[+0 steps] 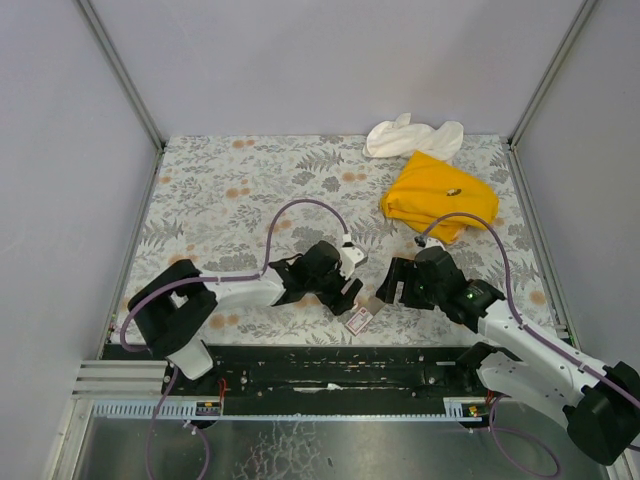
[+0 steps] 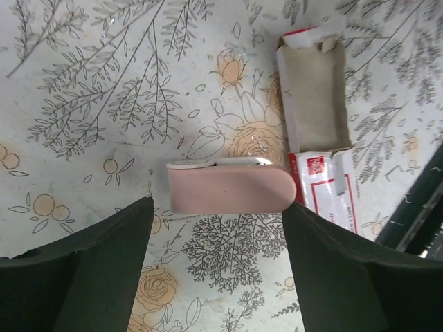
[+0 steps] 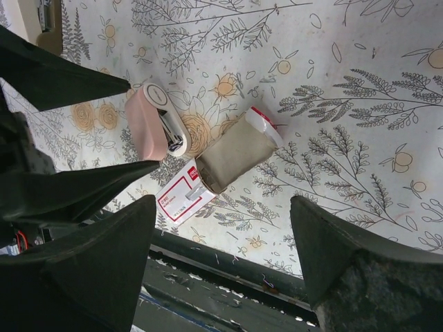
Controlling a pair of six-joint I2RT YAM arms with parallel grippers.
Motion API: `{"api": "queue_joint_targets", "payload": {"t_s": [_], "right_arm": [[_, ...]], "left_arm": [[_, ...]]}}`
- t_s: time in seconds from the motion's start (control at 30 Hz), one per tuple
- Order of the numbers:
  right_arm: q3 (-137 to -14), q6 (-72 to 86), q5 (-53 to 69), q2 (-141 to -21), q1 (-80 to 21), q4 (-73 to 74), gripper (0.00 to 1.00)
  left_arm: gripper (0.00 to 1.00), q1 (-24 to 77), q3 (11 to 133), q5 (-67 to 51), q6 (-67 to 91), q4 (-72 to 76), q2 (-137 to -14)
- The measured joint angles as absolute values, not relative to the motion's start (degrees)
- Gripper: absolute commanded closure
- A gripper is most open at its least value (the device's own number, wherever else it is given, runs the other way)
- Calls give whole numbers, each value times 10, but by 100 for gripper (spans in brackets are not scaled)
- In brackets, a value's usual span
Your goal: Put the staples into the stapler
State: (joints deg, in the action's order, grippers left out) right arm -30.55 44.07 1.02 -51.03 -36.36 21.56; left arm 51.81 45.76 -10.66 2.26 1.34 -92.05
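Note:
The stapler [image 2: 232, 190] is small and pink and lies on its side on the floral mat; it also shows in the right wrist view [image 3: 151, 121]. The staples box [image 2: 331, 188] is white with red printing, and its tan inner piece [image 2: 313, 97] is slid out. The box lies just right of the stapler and shows in the top view [image 1: 360, 318] and the right wrist view [image 3: 185, 194]. My left gripper [image 2: 218, 205] is open, with its fingertips either side of the stapler's near edge. My right gripper [image 3: 223, 202] is open and empty, above the mat's near edge beside the box.
A yellow cloth [image 1: 440, 195] with a small object on it and a white cloth [image 1: 412, 137] lie at the back right. A black rail [image 1: 340, 370] runs along the table's near edge. The two grippers [image 1: 345, 288] [image 1: 392, 283] are close together.

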Motion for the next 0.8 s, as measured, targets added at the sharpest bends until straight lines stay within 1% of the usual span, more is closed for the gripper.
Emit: {"api": "queue_joint_targets", "payload": {"t_s": [0.07,0.37,0.8], "right_arm": [[-305,442,10,-508,-364,216,15],[-305,449,10,-500,-364,216,14],[-305,451,10,-494,-364,221,13]], "left_arm": [[29,520,458,-99,23,14,-935],[28,521,462,-54,23,37,-959],[27,525,507,-64,7,40,-1005]]}}
